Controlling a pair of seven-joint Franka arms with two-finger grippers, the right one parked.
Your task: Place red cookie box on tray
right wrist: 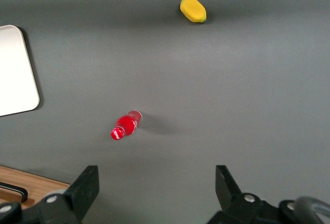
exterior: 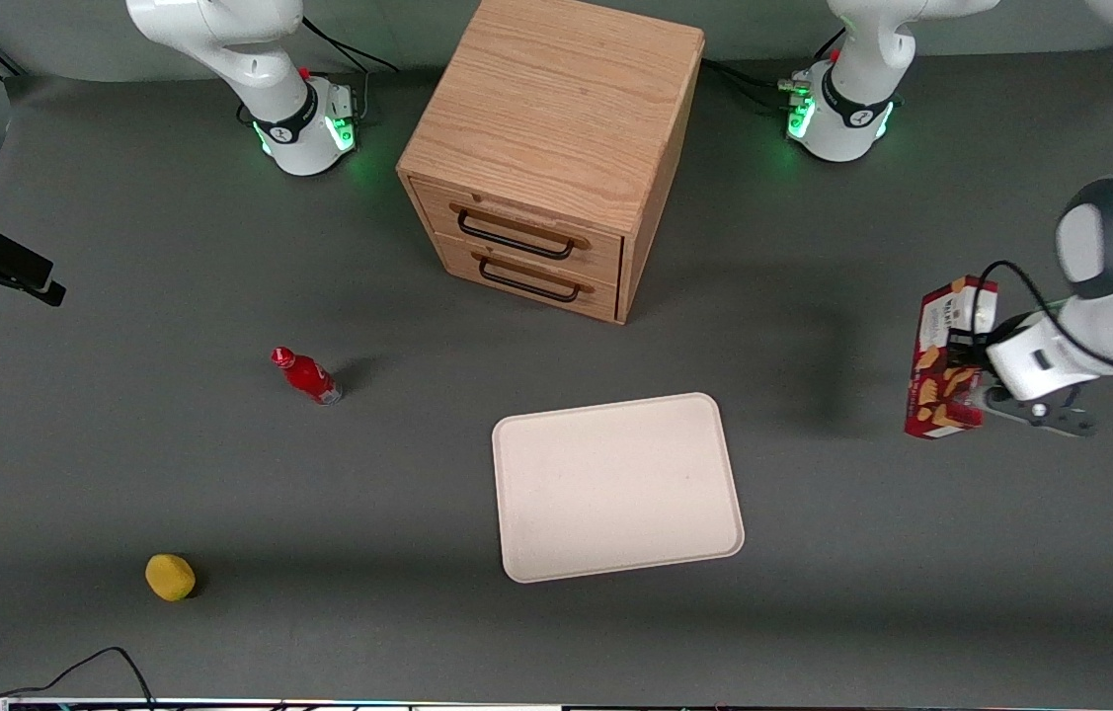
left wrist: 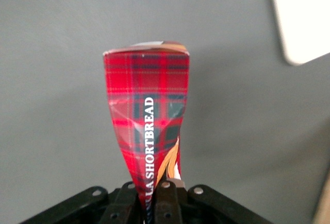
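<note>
Front view: claw (exterior: 973,393) sits at the right edge of the frame, toward the working arm's end of the table (exterior: 813,612), pinching the red cookie box (exterior: 941,360). Box looks lifted and stands roughly upright, long axis vertical, slightly tilted. Tray (exterior: 615,486) is at lower centre, flat, nothing on it, well apart from the box. Wooden drawer cabinet (exterior: 556,148) upper centre, small red bottle (exterior: 307,376) left of centre, yellow object (exterior: 170,577) lower left.

Left wrist view: box (left wrist: 149,131) runs straight out from the claw (left wrist: 154,195), fingers pressed onto its narrow end. The cardboard visibly pinches in at the grip, so it's thin and light, crushes easily. A corner of the tray (left wrist: 301,18) shows nearby.

Right wrist view: no box here. Tray corner (right wrist: 15,74) at left edge, bottle (right wrist: 125,125) mid-frame, yellow object (right wrist: 193,9) at top.

Handling call: light, semi-stiff, smooth printed card, likely fragile contents. An end grip lets it swing; holding across the broad faces near the middle would be steadier. Keep squeeze modest, lay it down flat.
</note>
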